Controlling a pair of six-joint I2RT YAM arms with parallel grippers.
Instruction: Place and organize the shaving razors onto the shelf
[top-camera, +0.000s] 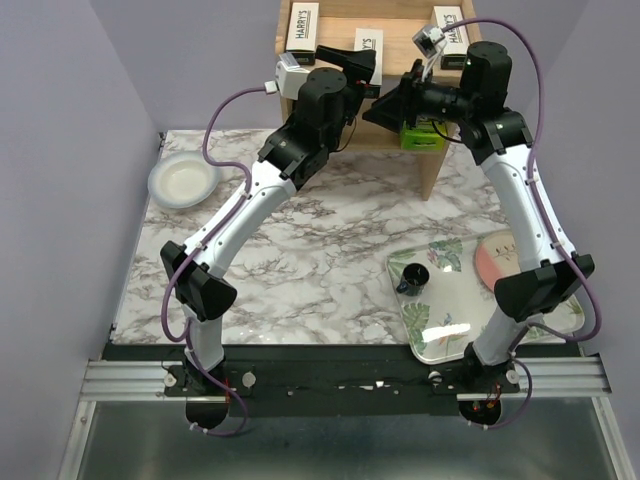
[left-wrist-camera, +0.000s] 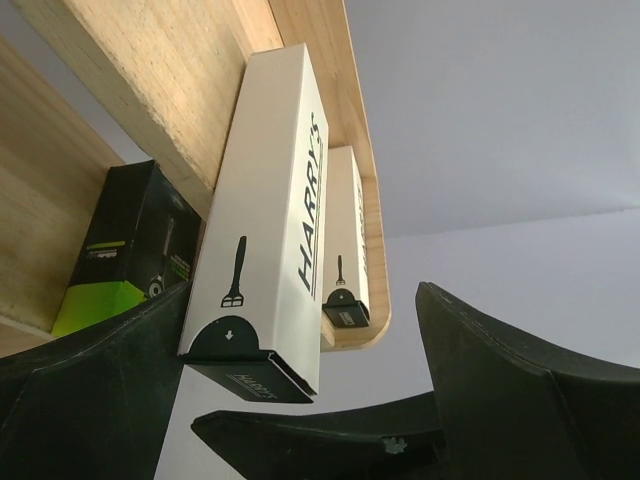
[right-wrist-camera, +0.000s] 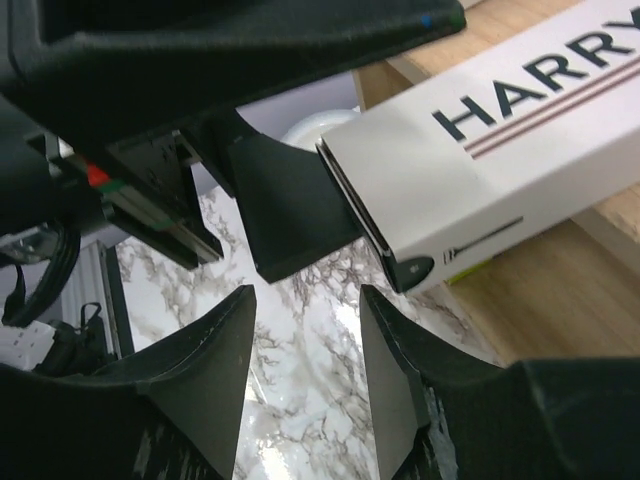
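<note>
One HARRY'S box overhanging shelf edge, left end effector straddling it

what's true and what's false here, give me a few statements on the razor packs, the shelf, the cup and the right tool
1. Three HARRY'S boxes lie on the top board of the shelf. True.
2. The black cup stands on the shelf. False: it stands on the leaf tray, near the right arm's base.
3. The right tool is shut on a box. False: its jaws are apart and nothing is between them.
4. A green-ended pack sits under the shelf's top board. True.
</note>
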